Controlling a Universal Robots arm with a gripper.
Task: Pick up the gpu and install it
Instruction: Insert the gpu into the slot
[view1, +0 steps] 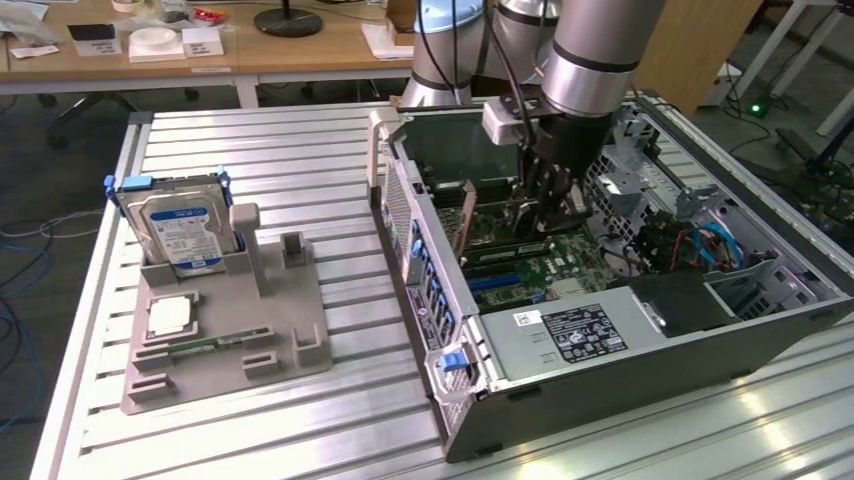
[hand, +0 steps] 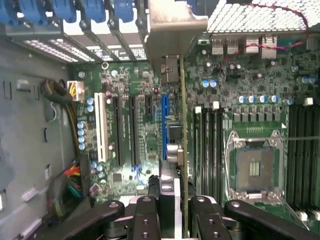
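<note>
On slatted metal table (view1: 267, 420) | open PC case (view1: 641, 330) | wooden desks behind (view1: 200, 55) | jaws clamp gpu (hand: 183, 150) edge-on.

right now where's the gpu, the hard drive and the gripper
gpu (hand: 183, 130): wrist view, thin board edge.
hard drive (view1: 180, 230): exterior view, blue label.
gripper (hand: 174, 207): wrist view, midway between the fingertips, shut on the gpu.
</note>
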